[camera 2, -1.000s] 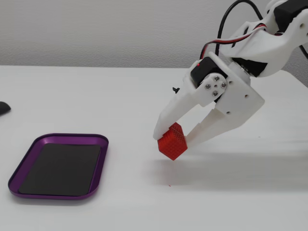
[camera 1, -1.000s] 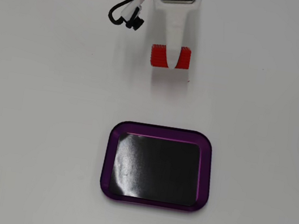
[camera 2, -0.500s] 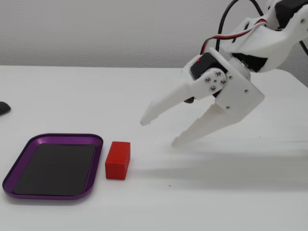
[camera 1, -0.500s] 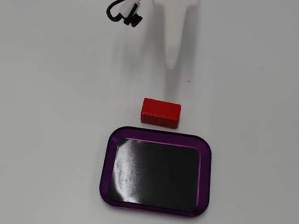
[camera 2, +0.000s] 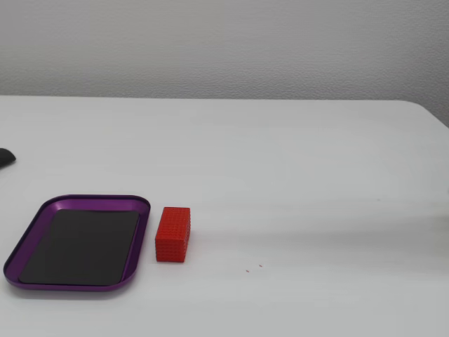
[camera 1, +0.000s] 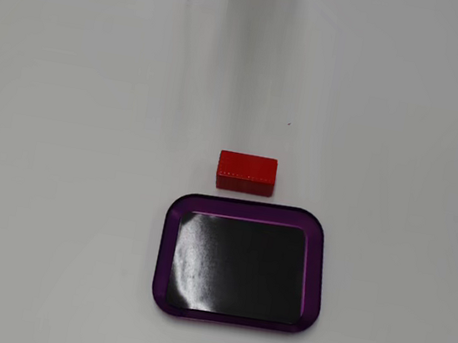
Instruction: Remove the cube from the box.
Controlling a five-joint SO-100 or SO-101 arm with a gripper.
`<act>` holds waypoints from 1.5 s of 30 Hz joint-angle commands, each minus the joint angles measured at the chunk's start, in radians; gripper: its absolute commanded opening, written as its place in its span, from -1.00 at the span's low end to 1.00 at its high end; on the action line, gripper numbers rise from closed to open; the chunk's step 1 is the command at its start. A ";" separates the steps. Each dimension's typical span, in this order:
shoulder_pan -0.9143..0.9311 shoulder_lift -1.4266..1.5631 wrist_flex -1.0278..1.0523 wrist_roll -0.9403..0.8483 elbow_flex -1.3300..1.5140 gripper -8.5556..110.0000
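The red cube [camera 1: 246,173] lies on the white table just outside the box [camera 1: 166,249], close to the rim's upper edge in the top-down fixed view. In the side fixed view the cube [camera 2: 172,234] rests right of the box [camera 2: 139,235], a narrow gap between them. The box has a purple rim and a shiny black bottom with nothing in it. No gripper or arm shows in either fixed view.
A small dark object [camera 2: 4,157] pokes in at the left edge of the side fixed view. The white table [camera 2: 316,182] runs to a pale wall behind, and its right corner shows at the far right.
The arm with its open gripper has withdrawn and left both views. The cube and the box have not moved since half a second ago.
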 commanded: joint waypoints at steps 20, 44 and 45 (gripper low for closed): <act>-0.025 0.400 -0.135 0.233 0.910 -0.56; -0.064 0.400 -0.035 0.235 0.916 -0.86; -0.064 0.400 -0.035 0.235 0.916 -0.86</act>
